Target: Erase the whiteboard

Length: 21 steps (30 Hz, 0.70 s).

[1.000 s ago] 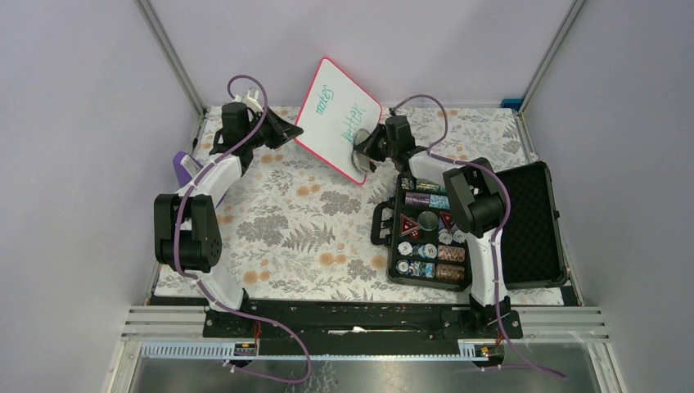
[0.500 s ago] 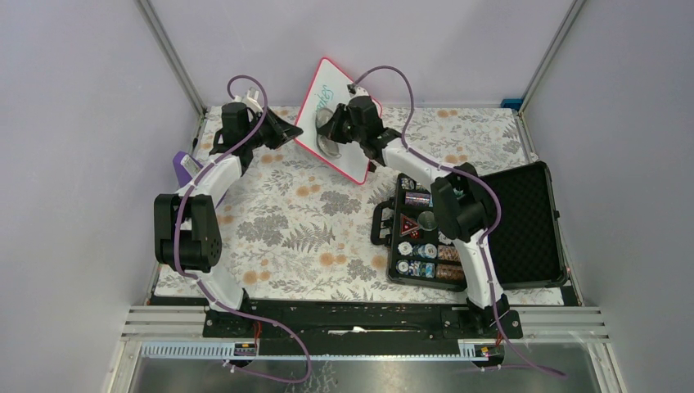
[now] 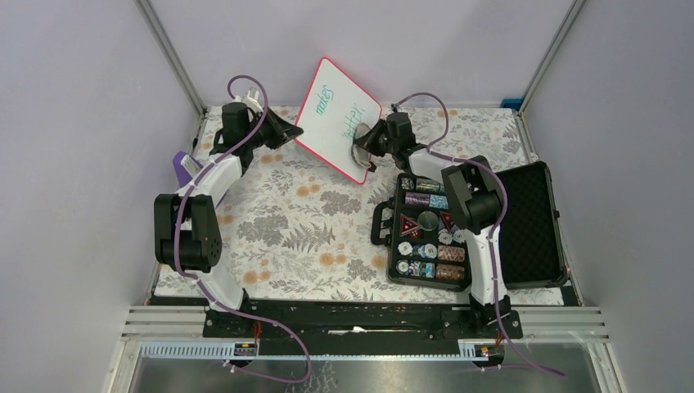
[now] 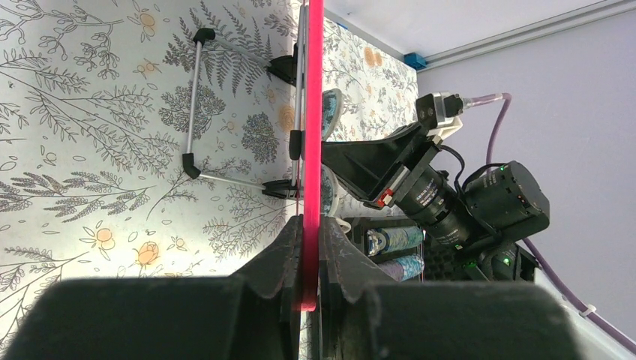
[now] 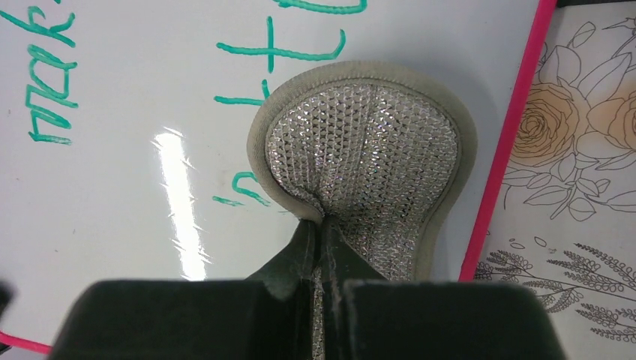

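The left fingers (image 4: 298, 253) are pinched on the thin pink-red rim of the whiteboard (image 3: 340, 123), holding it on edge and tilted up off the bench (image 3: 295, 225). From the left wrist view the rim runs straight away from those fingers as a narrow bright line. To one side of it a silver wire stand (image 4: 190, 105) with small black feet sticks out from the back of the board over the flower-printed cloth (image 4: 90, 150).

On the board's far side from the left fingers, the right fingers (image 5: 309, 247) are pressed together on the gathered neck of a scrubbing pad (image 5: 367, 154). The pad is rounded like a spoon bowl, with a glittery silver mesh face and a soft beige border. It lies flat against the glossy white surface, close to the pink rim on that side.

Green marker handwriting runs across the board beyond and beside the pad. The word farther from the right fingers seems to read "makes". The nearer one looks like "better", with the pad covering part of its beginning. A streak of lamp glare sits between the two words.

Behind the right fingers, towards the arm's base, a black case (image 3: 425, 237) lies open on the bench. It holds rows of patterned poker chips, and its lid (image 3: 530, 223) is lined with dark foam.
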{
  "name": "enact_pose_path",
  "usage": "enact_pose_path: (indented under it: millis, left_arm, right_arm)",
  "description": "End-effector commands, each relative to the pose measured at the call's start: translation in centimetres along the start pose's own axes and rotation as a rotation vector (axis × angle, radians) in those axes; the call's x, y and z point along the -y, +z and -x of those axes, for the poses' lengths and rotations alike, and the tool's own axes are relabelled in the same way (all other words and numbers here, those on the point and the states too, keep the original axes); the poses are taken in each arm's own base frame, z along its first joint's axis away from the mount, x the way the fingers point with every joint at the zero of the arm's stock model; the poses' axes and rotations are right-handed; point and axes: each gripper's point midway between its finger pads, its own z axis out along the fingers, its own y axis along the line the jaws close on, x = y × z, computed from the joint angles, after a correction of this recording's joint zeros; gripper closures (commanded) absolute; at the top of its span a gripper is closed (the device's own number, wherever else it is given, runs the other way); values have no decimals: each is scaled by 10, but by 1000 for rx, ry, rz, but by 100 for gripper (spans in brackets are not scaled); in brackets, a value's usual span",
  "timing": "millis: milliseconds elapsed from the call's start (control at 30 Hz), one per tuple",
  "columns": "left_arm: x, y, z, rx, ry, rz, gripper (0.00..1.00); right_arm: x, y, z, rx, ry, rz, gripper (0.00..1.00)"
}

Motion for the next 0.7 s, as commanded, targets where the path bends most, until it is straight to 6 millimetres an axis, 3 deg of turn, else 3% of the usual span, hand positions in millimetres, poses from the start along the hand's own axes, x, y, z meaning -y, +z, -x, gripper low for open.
enact_pose_path:
  millis: [0,133,233,333,400,467,600,667]
  left_arm:
    - [32,-4,-16,-73,-3,-82,100]
    - [32,-4,-17,-77,-7,-83,100]
    - [33,-4,-17,-75,-5,-85,100]
    - [33,-4,-17,-78,-8,-85,100]
    - [31,-3,-18,-82,-12,-82,100]
    - [31,-3,-18,-81,-12,-82,100]
    - [30,-3,-18,-79,-9,-81,100]
    - [30,-3,-17,-78,-8,-80,100]
  right_arm:
    - [7,8,-51,-125,-50,-87,100]
    - [-57,10,-63,-144,-152,7,100]
    - [-111,4,-57,-115,-209,93,100]
    - [-137,3,-42,-71,-179,144,100]
    - [-133,9,-32,-42,-127,133,100]
    - [-117,19,-25,-25,-84,103,100]
    - [-52,27,-28,-22,8,19,100]
    - [-8,22,-31,-17,63,-35,100]
